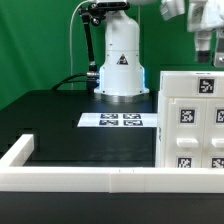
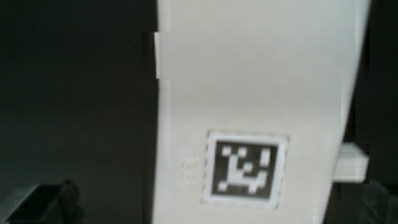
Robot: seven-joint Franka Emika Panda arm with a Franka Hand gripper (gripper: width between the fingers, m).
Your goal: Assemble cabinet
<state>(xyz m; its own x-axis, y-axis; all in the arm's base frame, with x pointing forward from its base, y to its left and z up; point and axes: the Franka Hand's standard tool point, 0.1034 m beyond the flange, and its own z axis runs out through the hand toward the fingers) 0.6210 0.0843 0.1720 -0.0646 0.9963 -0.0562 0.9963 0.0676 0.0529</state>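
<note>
The cabinet (image 1: 192, 120), a big white box with black-and-white tags on its face, stands on the black surface (image 1: 60, 125) at the exterior view's right, just behind the low white rail (image 1: 90, 180) along the front. The pincer (image 1: 207, 45) hangs directly above the cabinet's top edge; it is wide open. The marker board (image 1: 120, 121) lies flat in front of the arm's white base (image 1: 121, 65). In the wrist view, the cabinet (image 2: 240, 90) fills the middle of the frame, one tag (image 2: 244, 167) showing.
</note>
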